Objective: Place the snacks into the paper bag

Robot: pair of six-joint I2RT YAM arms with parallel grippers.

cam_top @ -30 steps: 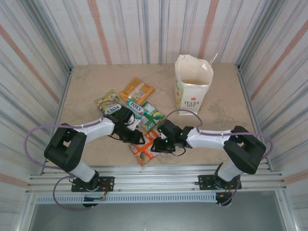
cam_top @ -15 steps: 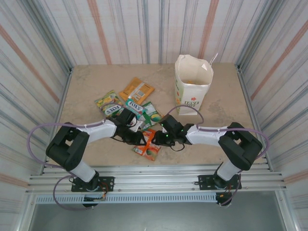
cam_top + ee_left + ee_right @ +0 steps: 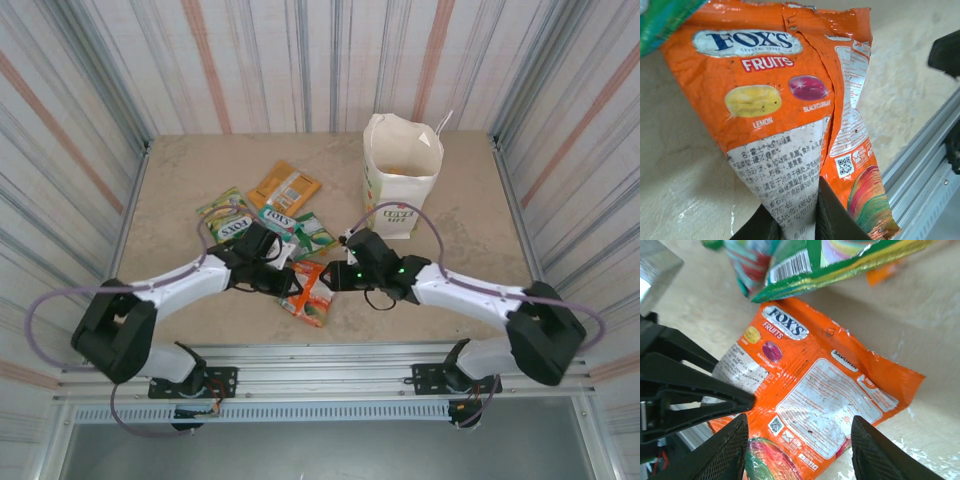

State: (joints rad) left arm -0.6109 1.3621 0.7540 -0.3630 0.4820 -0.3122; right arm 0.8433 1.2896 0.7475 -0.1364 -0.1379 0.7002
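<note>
- Over the table (image 3: 180,180), from the top camera, the paper bag (image 3: 400,190) stands upright and open at the back, right of centre, close behind the right arm.
- Near the front edge, an orange packet (image 3: 314,293) lies between the two arms. The left gripper (image 3: 287,284) meets its left side, and the right gripper (image 3: 336,277) hangs just beside its far right corner.
- Behind them, more packets sit on the table to the left of the bag: a second orange packet (image 3: 285,187) farthest back, a yellow-green packet (image 3: 222,209) at the left, and a green packet (image 3: 316,234) nearest the grippers.
- At the left wrist camera, the left gripper (image 3: 797,227) is clamped on the white-labelled end of the orange packet (image 3: 775,100), with the foil pinched between its two dark fingers (image 3: 837,222). The front reads "FOX'S FRUITS". A metal rail (image 3: 920,165) runs across the lower right, and a corner of a green packet (image 3: 662,15) shows at the upper left.
- At the right wrist camera, the right gripper (image 3: 800,422) has its fingers (image 3: 730,450) spread wide and holds nothing, poised over the near end of the orange packet (image 3: 815,390). The left gripper (image 3: 742,402) comes in from the left, its black tip nipping the packet's left edge. A green packet (image 3: 790,265) overhangs the top.
- Whether the orange packet is lifted clear of the table cannot be told.
</note>
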